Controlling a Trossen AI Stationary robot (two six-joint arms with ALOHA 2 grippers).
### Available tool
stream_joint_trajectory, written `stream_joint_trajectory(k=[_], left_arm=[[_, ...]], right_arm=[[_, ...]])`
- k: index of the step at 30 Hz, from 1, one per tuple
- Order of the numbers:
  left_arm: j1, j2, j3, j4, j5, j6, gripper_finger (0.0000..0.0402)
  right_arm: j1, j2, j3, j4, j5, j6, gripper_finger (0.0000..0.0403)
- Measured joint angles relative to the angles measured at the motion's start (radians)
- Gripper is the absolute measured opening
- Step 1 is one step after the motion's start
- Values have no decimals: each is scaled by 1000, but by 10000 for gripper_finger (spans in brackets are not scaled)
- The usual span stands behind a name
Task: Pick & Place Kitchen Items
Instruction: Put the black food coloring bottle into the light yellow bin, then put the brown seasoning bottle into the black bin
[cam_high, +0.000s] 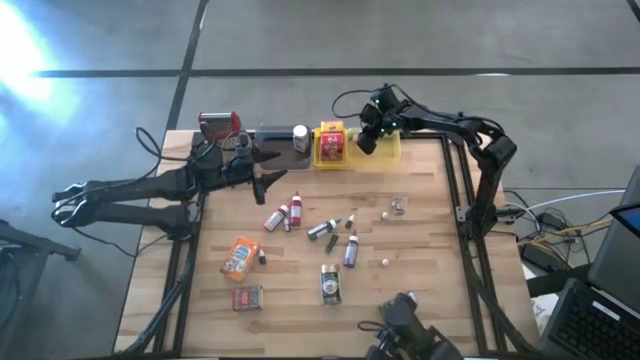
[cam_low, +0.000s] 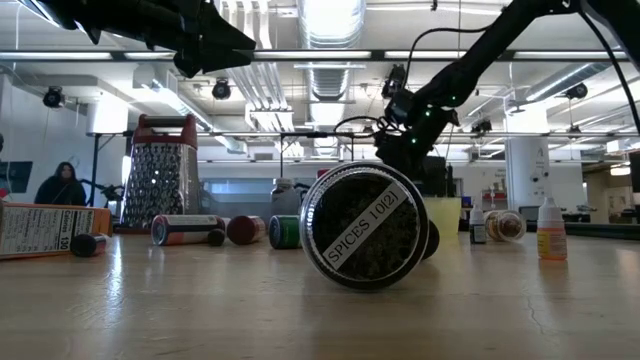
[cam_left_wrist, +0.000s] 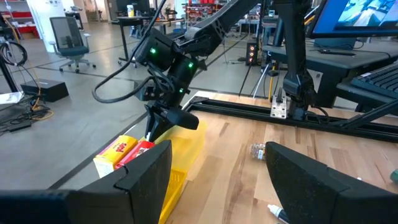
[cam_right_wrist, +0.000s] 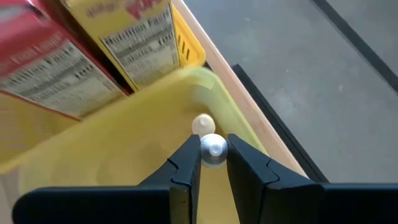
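Kitchen items lie loose across the wooden table (cam_high: 420, 250), well spread between the two arms. Going from big to small: the yellow tray (cam_high: 392, 150) at the far edge already holds a yellow box and a red box (cam_high: 331, 144); an orange packet (cam_high: 240, 256) and a red packet (cam_high: 246, 297) lie toward the left near corner; a round spice tin (cam_low: 364, 238) lies on its side close to the low camera; several tiny spice bottles (cam_high: 297, 208) are scattered mid-table. The right gripper (cam_right_wrist: 214, 151) hangs over the yellow tray with its jaws pinched on a small silvery ball-shaped thing (cam_right_wrist: 213, 150), and a pale round piece (cam_right_wrist: 203, 124) sits on the tray floor just below. The left gripper (cam_high: 268, 182) hovers over the far-left part of the table, jaws parted and holding nothing. As for handling, the packets look light and stiff enough to take across their narrow edges; the tin will likely roll, so a grip across its flat ends should steady it; the bottles seem light, smooth and prone to slipping, so they are best taken around the body below the cap.
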Motion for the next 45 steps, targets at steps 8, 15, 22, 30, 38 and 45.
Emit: stream_joint_trajectory(k=[8,15,22,30,38,45], left_arm=[[0,0,0,0,0,0,264],[0,0,0,-1,0,0,264],[0,0,0,-4,0,0,264],[0,0,0,-5,0,0,264],[0,0,0,-2,0,0,264],[0,0,0,-2,0,0,264]], right_arm=[[0,50,-1,14,4,0,58],[0,90,-1,37,11,0,62],[-3,93,0,51,29,-3,57],[-3,89,0,52,27,-5,95],[-2,80,0,49,24,-7,136],[1,1,0,47,26,-27,142]])
